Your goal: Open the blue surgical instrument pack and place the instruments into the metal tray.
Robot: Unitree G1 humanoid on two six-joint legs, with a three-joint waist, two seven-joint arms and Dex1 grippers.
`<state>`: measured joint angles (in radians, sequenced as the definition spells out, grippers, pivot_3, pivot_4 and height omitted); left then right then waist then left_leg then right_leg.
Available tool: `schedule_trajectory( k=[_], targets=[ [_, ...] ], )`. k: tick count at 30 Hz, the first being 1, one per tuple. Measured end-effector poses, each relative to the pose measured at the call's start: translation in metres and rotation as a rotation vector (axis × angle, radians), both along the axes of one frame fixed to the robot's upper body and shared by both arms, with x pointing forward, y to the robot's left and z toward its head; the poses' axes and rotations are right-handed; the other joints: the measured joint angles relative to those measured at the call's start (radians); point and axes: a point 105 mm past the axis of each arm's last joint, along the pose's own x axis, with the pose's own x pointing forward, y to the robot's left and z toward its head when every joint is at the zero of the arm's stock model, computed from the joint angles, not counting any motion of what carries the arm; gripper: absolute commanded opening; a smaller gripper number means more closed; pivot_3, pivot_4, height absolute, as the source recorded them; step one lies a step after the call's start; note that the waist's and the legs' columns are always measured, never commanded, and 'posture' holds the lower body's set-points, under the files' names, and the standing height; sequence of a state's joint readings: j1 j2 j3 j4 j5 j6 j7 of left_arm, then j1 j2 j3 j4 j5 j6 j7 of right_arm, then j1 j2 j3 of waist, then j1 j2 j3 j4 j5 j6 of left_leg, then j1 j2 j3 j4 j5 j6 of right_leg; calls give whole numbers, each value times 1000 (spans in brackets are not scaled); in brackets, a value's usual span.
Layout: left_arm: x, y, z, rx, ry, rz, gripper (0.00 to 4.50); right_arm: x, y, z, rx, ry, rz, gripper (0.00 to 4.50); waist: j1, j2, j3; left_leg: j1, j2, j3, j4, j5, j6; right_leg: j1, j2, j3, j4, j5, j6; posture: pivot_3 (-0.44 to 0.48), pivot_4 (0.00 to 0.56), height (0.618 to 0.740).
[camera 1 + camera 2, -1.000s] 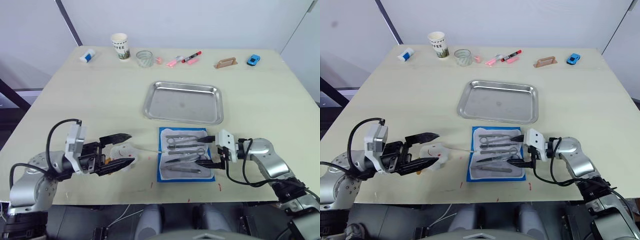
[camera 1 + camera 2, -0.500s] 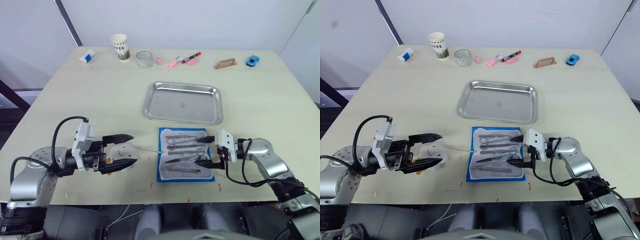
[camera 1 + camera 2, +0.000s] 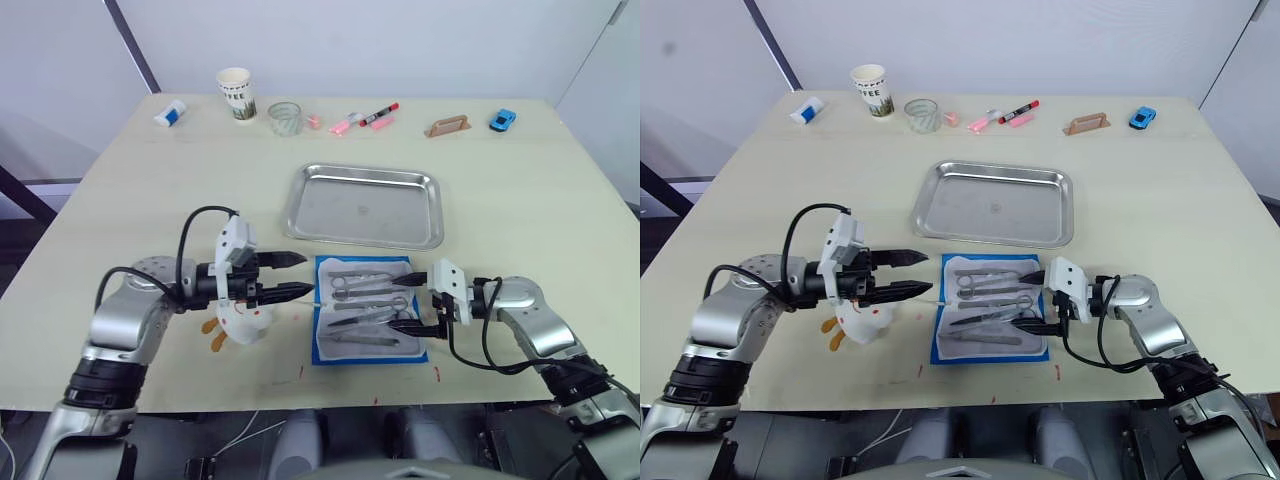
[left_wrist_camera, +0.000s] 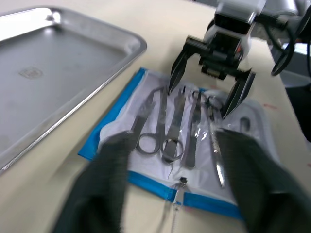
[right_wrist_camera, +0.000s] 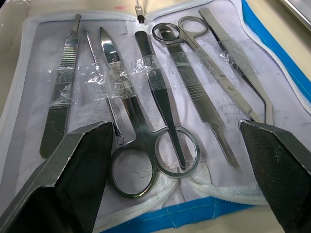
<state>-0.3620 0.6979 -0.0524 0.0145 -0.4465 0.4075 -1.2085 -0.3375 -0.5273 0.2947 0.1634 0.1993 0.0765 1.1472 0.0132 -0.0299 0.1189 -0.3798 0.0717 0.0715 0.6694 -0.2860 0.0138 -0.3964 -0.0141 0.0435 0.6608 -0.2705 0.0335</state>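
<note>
The blue surgical instrument pack lies unzipped and flat near the table's front edge, pale lining up. Several instruments, ring-handled scissors and slim tweezers, lie side by side in it under clear straps. Just behind it sits the metal tray, with nothing in it. My left gripper hovers open at the pack's left edge, fingers pointing toward it. My right gripper is open over the pack's right edge, straddling the instruments' handles. The left wrist view looks across the pack at the right gripper.
A white and orange toy figure lies under my left gripper. Along the far edge stand a paper cup, a glass, pink and red markers, a wooden handle, a blue toy car and a small bottle.
My left gripper has swung right from the front left of the table to the pack's left edge, still open. The right gripper and the pack have stayed put.
</note>
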Motion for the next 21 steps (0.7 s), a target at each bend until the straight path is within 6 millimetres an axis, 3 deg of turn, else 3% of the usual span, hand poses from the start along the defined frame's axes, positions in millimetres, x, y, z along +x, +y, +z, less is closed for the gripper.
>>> schedule_trajectory(
  k=[3,7,21],
  targets=[
    [10,-10,-4,38,-28,-26,2500,-1,1,0,3,-2,-4,4500,-1,0,0,0,0,0,0,0,0,0,0,0,0,0,0,0,150,740],
    [14,-19,-14,72,-33,-67,1114,-1,2,1,2,-2,-14,4500,-2,1,0,0,0,0,0,0,0,0,0,0,0,0,0,0,150,740],
    [27,-36,-25,149,-84,-144,1114,-4,2,0,3,2,-40,4500,-1,1,0,-1,0,0,0,0,0,0,0,0,0,0,0,0,150,740]
  ],
)
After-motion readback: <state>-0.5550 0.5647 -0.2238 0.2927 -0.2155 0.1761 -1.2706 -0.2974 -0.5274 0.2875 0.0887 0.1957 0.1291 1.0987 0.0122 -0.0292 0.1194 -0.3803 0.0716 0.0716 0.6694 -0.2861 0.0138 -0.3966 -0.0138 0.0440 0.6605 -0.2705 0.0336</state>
